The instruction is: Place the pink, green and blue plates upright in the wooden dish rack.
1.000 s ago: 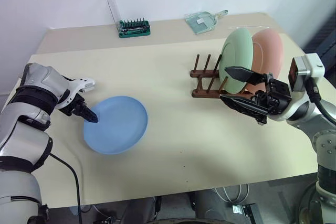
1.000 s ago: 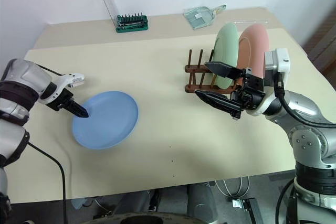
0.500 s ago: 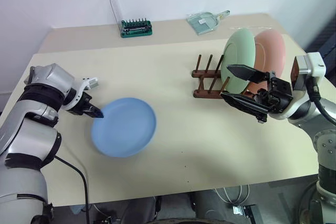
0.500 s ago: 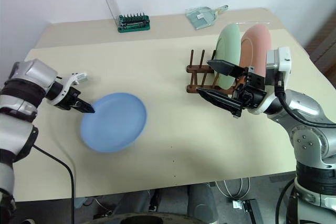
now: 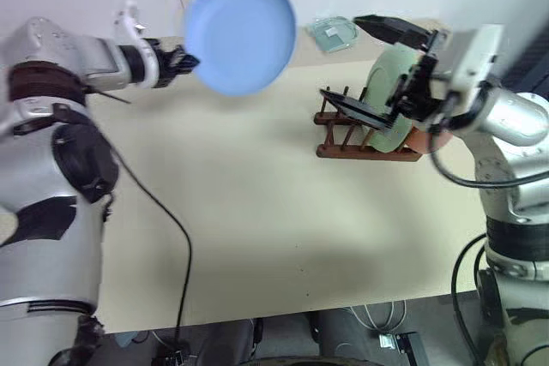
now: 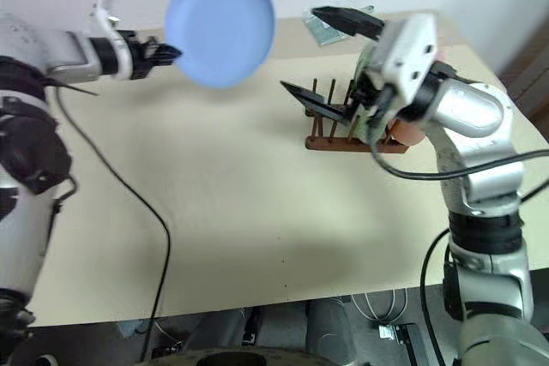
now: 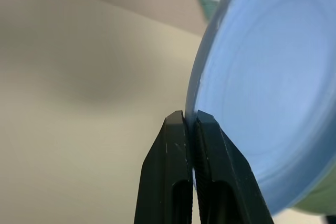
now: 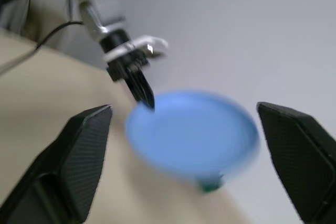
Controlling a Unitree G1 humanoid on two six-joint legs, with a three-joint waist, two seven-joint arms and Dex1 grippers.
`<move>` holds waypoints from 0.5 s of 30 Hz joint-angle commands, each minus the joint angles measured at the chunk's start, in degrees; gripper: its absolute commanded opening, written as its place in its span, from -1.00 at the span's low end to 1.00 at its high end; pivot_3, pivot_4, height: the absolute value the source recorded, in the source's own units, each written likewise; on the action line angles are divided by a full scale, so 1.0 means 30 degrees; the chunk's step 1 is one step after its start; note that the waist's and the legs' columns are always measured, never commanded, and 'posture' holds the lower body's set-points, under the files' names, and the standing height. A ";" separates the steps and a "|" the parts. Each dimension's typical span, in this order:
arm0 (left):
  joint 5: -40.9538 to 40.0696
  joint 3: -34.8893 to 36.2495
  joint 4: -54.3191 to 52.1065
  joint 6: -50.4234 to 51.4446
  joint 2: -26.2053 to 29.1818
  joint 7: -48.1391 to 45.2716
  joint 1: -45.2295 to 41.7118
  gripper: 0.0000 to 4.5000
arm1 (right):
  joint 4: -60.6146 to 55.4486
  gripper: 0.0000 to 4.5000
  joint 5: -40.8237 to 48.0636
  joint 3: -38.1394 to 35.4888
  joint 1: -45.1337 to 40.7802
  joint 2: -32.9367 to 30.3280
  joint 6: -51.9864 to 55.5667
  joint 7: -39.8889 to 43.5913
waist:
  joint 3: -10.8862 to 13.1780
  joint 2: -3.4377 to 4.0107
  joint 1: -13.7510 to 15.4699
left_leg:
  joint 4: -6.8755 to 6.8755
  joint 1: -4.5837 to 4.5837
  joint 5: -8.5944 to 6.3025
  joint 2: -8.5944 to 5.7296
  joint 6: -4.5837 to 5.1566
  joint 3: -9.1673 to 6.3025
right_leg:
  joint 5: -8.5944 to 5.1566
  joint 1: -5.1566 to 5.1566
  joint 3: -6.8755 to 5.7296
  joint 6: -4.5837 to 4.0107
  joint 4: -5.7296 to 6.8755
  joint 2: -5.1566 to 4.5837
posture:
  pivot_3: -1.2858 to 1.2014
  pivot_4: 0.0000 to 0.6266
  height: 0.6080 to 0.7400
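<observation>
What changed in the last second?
The left gripper closed on the blue plate's rim and lifted it off the table, up and toward the rack. The right gripper rose, jaws open. Green plate and pink plate stayed in the wooden dish rack.

Blue plate (image 8: 195, 129) pinched at its rim by left tool (image 8: 144, 97), left of right tool's (image 8: 191, 166) wide-spread fingers (image 8: 79, 156).
</observation>
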 commanded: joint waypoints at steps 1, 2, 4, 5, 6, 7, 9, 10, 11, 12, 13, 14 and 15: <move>-0.2103 0.2832 -0.4559 0.0359 -0.1419 0.2941 0.0704 -0.97 | 0.1747 1.00 -0.4947 0.1332 -0.1160 -0.0964 -0.4536 -0.0317 | -0.0002 0.0001 -0.0102 | -0.0001 0.0001 -0.0005 0.0001 0.0008 0.0004 | 0.0002 -0.0003 0.0000 0.0002 0.0004 0.0000 | 0.03 -0.52 1.00; -0.2726 0.4095 -0.5758 0.0404 -0.2349 0.4358 0.1082 -0.97 | 0.2649 1.00 -0.7218 0.1839 -0.1806 -0.1504 -0.6308 -0.0963 | -0.0002 0.0001 -0.0156 | -0.0005 0.0007 -0.0007 0.0000 0.0012 0.0016 | 0.0004 -0.0004 0.0003 0.0002 0.0015 -0.0005 | 0.03 -0.52 1.00; -0.4112 0.6897 -0.7991 0.0144 -0.4304 0.7659 0.1402 -0.97 | 0.3697 1.00 -1.0185 0.2749 -0.2690 -0.2344 -0.9056 -0.1546 | 0.0001 0.0001 -0.0194 | -0.0007 -0.0004 -0.0007 -0.0007 0.0012 0.0040 | 0.0005 -0.0040 0.0010 0.0002 0.0004 -0.0017 | 0.03 -0.52 1.00; -0.4580 0.7661 -0.8973 0.0175 -0.5007 0.8763 0.1471 -0.97 | 0.4005 1.00 -1.0768 0.2950 -0.2871 -0.2517 -0.9746 -0.1694 | 0.0000 -0.0004 -0.0209 | -0.0016 0.0004 -0.0007 -0.0005 0.0010 0.0042 | 0.0004 -0.0045 0.0012 0.0002 0.0000 -0.0016 | 0.03 -0.52 1.00; -0.4958 0.8040 -0.9980 0.0459 -0.5624 0.9559 0.1518 -0.97 | 0.4341 1.00 -1.0995 0.2974 -0.2998 -0.2522 -1.0191 -0.1947 | -0.0001 -0.0007 -0.0246 | -0.0028 0.0003 -0.0002 0.0013 -0.0001 0.0037 | 0.0004 -0.0046 0.0008 0.0000 -0.0004 -0.0001 | 0.03 -0.52 1.00; -0.5315 0.8185 -1.0995 0.0801 -0.6213 1.0161 0.1603 -0.97 | 0.4758 1.00 -1.1313 0.3018 -0.3128 -0.2572 -1.0654 -0.2165 | -0.0001 -0.0007 -0.0347 | -0.0035 0.0005 -0.0001 0.0033 -0.0005 0.0031 | 0.0003 -0.0044 0.0004 -0.0001 -0.0009 0.0013 | 0.03 -0.52 1.00; -0.6109 0.8390 -1.2629 0.1719 -0.7291 1.1138 0.1810 -0.97 | 0.6005 1.00 -1.2644 0.3159 -0.3483 -0.2746 -1.1411 -0.2931 | -0.0001 -0.0007 -0.0449 | -0.0045 0.0010 0.0001 0.0038 -0.0011 0.0038 | 0.0004 -0.0042 0.0008 -0.0002 -0.0011 0.0012 | 0.03 -0.52 1.00; -0.6233 0.8192 -1.3349 0.2315 -0.7676 1.1516 0.2052 -0.97 | 0.6638 1.00 -1.3123 0.3172 -0.3723 -0.2779 -1.1699 -0.3298 | -0.0001 -0.0007 -0.0443 | -0.0042 0.0011 0.0001 0.0035 -0.0011 0.0050 | 0.0007 -0.0041 0.0014 -0.0006 -0.0011 0.0010 | 0.03 -0.52 1.00; -0.6418 0.8071 -1.4090 0.2690 -0.8102 1.1859 0.2315 -0.97 | 0.7236 1.00 -1.3935 0.3180 -0.4061 -0.2872 -1.1954 -0.3924 | 0.0000 -0.0007 -0.0427 | -0.0037 0.0014 0.0001 0.0033 -0.0010 0.0055 | 0.0009 -0.0036 0.0016 -0.0009 -0.0011 0.0008 | 0.03 -0.52 1.00; -0.6741 0.8060 -1.4734 0.3034 -0.8520 1.2097 0.2523 -0.97 | 0.7724 1.00 -1.4568 0.3194 -0.4361 -0.2939 -1.2352 -0.4490 | -0.0001 -0.0006 -0.0420 | -0.0034 0.0024 0.0001 0.0028 -0.0010 0.0060 | 0.0011 -0.0026 0.0023 -0.0012 -0.0011 0.0008 | 0.03 -0.52 1.00; -0.6874 0.7931 -1.5311 0.3519 -0.8836 1.2340 0.2757 -0.97 | 0.8086 1.00 -1.4839 0.3209 -0.4562 -0.2927 -1.2619 -0.4812 | -0.0001 -0.0006 -0.0416 | -0.0034 0.0032 0.0002 0.0027 -0.0010 0.0063 | 0.0013 -0.0024 0.0024 -0.0015 -0.0007 0.0008 | 0.03 -0.52 1.00; -0.6970 0.7871 -1.5852 0.3773 -0.9162 1.2690 0.2966 -0.97 | 0.8374 1.00 -1.5296 0.3256 -0.4759 -0.2936 -1.2812 -0.5218 | -0.0001 -0.0006 -0.0421 | -0.0036 0.0036 0.0002 0.0028 -0.0011 0.0061 | 0.0013 -0.0021 0.0026 -0.0015 -0.0008 0.0011 | 0.03 -0.52 1.00; -0.7028 0.7814 -1.6225 0.3930 -0.9383 1.2965 0.3126 -0.97 | 0.8602 1.00 -1.5566 0.3298 -0.4879 -0.2928 -1.2973 -0.5498 | -0.0001 -0.0006 -0.0415 | -0.0038 0.0039 0.0003 0.0030 -0.0012 0.0060 | 0.0013 -0.0020 0.0026 -0.0015 -0.0008 0.0014 | 0.03 -0.52 1.00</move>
